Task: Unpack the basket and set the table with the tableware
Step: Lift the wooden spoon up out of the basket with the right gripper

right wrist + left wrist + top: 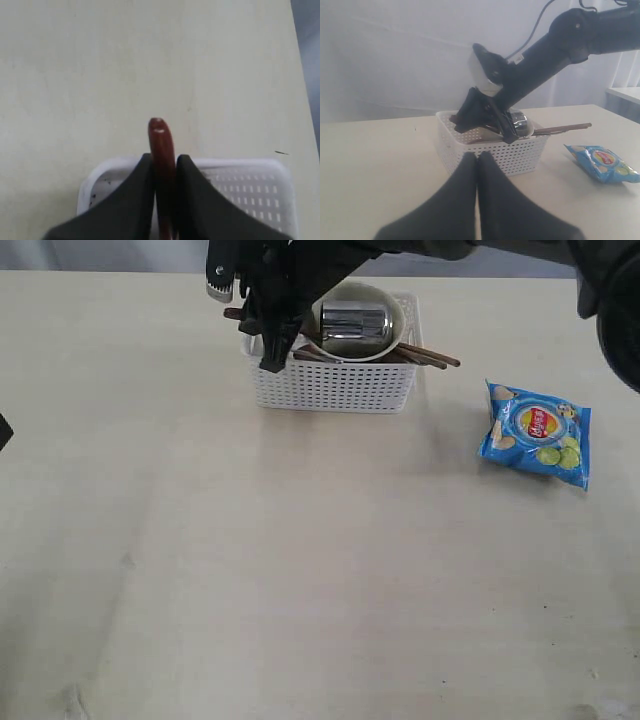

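Observation:
The white basket [335,385] stands at the back of the table [300,570]. In it lies an off-white bowl [385,345] with a steel cup [352,325] inside. Two wooden chopsticks [432,357] stick out over the basket's right end. My right gripper [163,159] reaches across to the basket's left end [240,167] and is shut on the handle of the reddish-brown spoon [159,136], whose tip pokes out past the fingers. My left gripper [478,157] is shut and empty, high over the table in front of the basket [520,152]. Knife, fork and plate are hidden.
A blue chips bag [537,433] lies on the table to the right of the basket. The right arm [545,55] slants down over the basket from the right. Bare tabletop stretches in front of the basket toward the near edge.

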Robot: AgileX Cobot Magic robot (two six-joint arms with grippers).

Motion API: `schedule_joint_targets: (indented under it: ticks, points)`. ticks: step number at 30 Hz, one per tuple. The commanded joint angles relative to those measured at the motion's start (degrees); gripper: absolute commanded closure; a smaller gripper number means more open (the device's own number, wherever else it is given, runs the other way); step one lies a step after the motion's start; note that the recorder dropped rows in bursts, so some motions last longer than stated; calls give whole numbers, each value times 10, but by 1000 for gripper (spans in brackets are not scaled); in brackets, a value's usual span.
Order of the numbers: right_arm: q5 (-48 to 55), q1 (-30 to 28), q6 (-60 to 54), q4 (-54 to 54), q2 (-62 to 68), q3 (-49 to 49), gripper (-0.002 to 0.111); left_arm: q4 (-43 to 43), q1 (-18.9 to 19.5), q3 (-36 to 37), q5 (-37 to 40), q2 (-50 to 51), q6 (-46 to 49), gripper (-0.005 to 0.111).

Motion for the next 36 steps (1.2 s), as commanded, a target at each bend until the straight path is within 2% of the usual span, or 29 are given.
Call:
schedule_joint_targets:
  ticks: [1, 36]
  points:
    - [17, -1, 8, 27, -8, 0, 109, -1, 1, 2, -1, -2, 0, 107]
    - [-32, 8, 12, 50, -58, -1, 109, 2, 1, 2, 1, -2, 0, 107]
